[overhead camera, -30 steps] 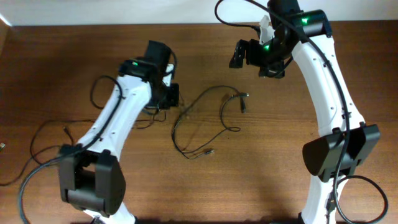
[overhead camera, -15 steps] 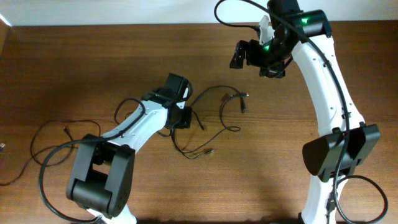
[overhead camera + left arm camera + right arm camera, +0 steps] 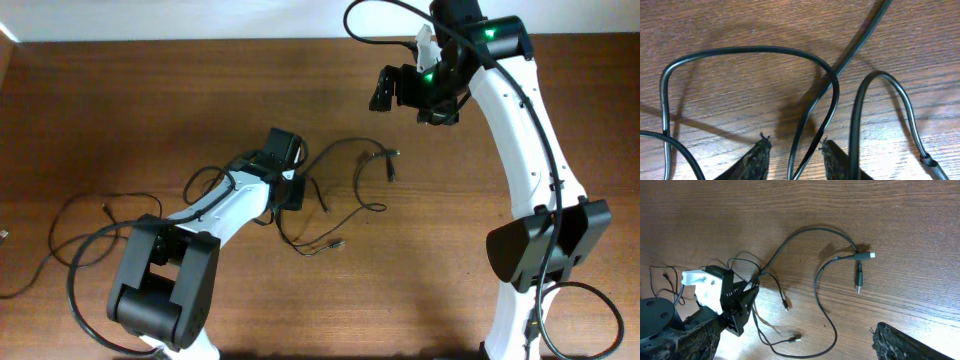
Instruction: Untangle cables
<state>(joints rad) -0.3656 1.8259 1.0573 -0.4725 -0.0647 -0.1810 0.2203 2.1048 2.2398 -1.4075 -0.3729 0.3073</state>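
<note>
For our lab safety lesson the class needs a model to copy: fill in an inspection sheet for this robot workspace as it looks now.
Surface: brown wooden table, bare grain showing.
Job's things: thin black cables in loose overlapping loops at mid-table, plug ends lying free; another thin black loop lies at the left.
Clutter: nothing seen.
Grippers: left gripper low and open, two cable strands running between its fingers; right gripper open, raised, holding nothing.
Cables: thick black arm cables run along the white arms.
Surroundings: pale strip beyond the table's far edge.
</note>
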